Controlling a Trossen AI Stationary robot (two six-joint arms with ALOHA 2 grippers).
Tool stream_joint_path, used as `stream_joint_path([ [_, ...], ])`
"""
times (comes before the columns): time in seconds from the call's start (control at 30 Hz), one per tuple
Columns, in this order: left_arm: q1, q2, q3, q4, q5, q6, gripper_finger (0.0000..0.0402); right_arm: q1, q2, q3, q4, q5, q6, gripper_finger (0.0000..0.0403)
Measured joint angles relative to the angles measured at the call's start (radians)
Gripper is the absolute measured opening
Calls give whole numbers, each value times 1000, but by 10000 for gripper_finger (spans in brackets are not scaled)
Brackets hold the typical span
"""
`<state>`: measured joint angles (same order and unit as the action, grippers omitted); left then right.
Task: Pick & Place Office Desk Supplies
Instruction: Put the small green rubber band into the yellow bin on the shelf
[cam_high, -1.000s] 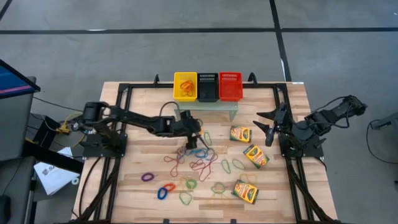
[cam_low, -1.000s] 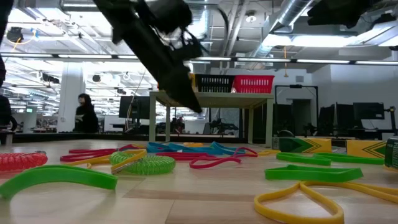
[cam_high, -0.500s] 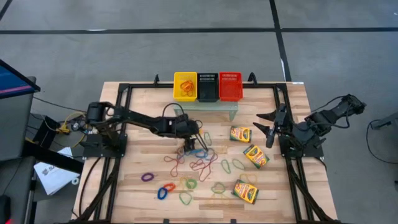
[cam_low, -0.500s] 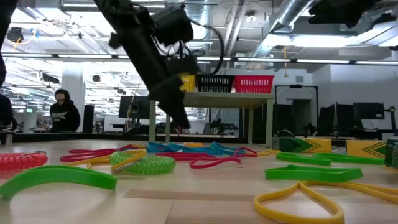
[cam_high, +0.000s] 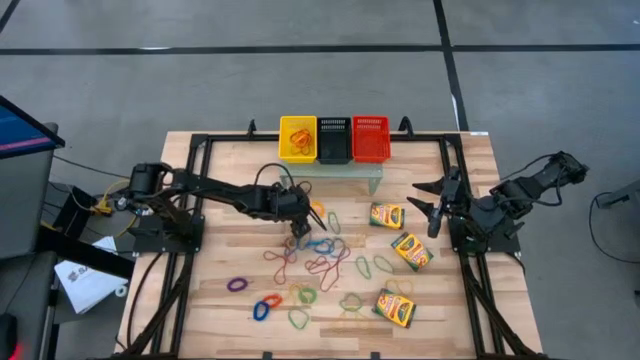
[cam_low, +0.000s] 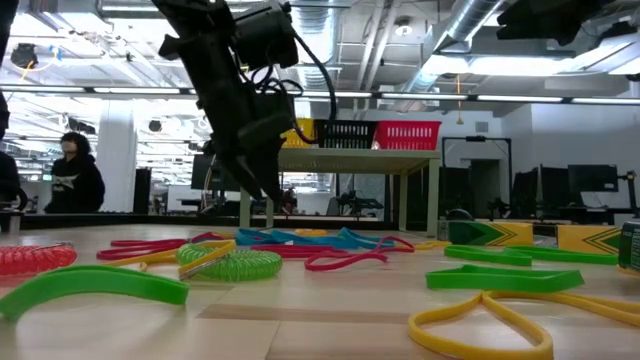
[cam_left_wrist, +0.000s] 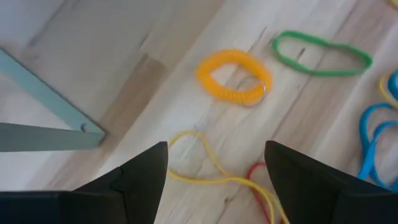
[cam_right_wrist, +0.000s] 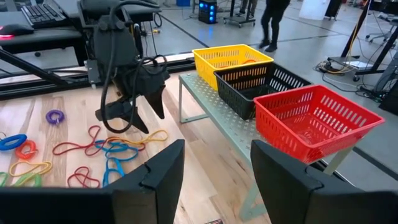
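Many thin rubber bands (cam_high: 318, 262) lie loose on the wooden counter (cam_high: 225, 215), in red, blue, green, orange and yellow, and three crayon boxes (cam_high: 411, 250) sit near the right side. The left end effector (cam_high: 304, 220) hangs just above the far edge of the tangle with its two fingers spread apart and nothing between them. The left wrist view shows a yellow band (cam_left_wrist: 205, 165) right under the gap, an orange coil ring (cam_left_wrist: 234, 76) a bit farther off, and a green band (cam_left_wrist: 321, 51) beyond that. The step in hand looks like picking one band to carry to the yellow basket (cam_high: 297, 138), which already has something orange in it; the black basket (cam_high: 333, 138) and red basket (cam_high: 370, 137) sit beside it on a small shelf (cam_high: 340, 170). To do it well, the arm should come straight down until the fingertips almost touch the wood, with one strand of the yellow band in the middle of the gap, then close slowly. Thin bands slip away easily, so a shallow pinch would likely miss. It should also lift slowly, since the red band (cam_left_wrist: 264, 193) crosses it and might come along. The right end effector (cam_high: 432, 200) waits at the right edge of the counter, fingers partly apart and holding nothing.
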<state>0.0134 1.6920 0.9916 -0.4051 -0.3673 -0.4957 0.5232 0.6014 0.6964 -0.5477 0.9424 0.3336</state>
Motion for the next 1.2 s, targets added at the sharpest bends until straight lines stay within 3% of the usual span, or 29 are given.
stream_joint_path([
  [0.47, -72, 73, -1, -37, -1, -110, 261, 0, 0, 0, -25, -2, 0, 182],
  [0.67, -220, -28, -1, 79, -49, 73, 261, 0, 0, 0, -28, -2, 0, 182],
  [0.8, -291, -33, 0, 262, 106, 179, 261, 0, 0, 0, -28, -10, 30, 182],
  [0.87, -309, -33, 1, 263, 132, 168, 261, 0, 3, 0, -28, -48, 64, 182],
  [1.0, -316, -32, 0, 250, 81, 174, 261, 0, 80, 2, -25, -87, 62, 181],
  [1.2, -321, -50, 0, 247, 77, 174, 261, -38, 296, 1, 59, -138, -20, 167],
])
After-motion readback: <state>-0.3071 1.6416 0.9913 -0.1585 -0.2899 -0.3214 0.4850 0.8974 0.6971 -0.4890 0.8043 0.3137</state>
